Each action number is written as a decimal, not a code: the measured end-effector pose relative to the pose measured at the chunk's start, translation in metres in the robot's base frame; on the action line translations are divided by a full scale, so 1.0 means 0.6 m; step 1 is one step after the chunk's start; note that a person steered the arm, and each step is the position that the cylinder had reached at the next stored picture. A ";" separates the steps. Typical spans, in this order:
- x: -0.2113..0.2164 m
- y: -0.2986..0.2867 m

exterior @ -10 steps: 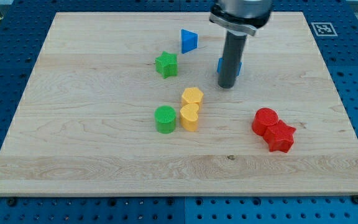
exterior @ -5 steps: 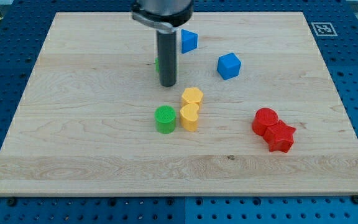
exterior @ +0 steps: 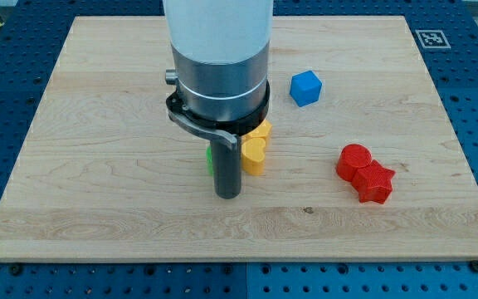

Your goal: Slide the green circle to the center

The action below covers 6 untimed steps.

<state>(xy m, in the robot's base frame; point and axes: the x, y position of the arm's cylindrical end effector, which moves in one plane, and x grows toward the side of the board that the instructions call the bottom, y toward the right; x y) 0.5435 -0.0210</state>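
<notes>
My tip point(exterior: 226, 196) rests on the wooden board point(exterior: 98, 166), just below the green circle point(exterior: 209, 160). The rod and the arm's body hide nearly all of that block; only a thin green sliver shows at the rod's left edge. I cannot tell whether the tip touches it. Two yellow blocks point(exterior: 256, 148) stand one behind the other right of the rod. The green star and the blue triangle are hidden behind the arm.
A blue cube point(exterior: 305, 87) sits at the view's upper right. A red cylinder point(exterior: 354, 160) and a red star point(exterior: 374, 183) touch each other at the right. A marker tag point(exterior: 432, 38) is at the board's top right corner.
The arm has swept from the upper right, past the blue cube, leftward and down. The tip now stands below the green circle. No block has visibly moved.
</notes>
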 end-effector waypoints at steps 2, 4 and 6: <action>-0.045 -0.040; -0.056 -0.040; -0.088 -0.022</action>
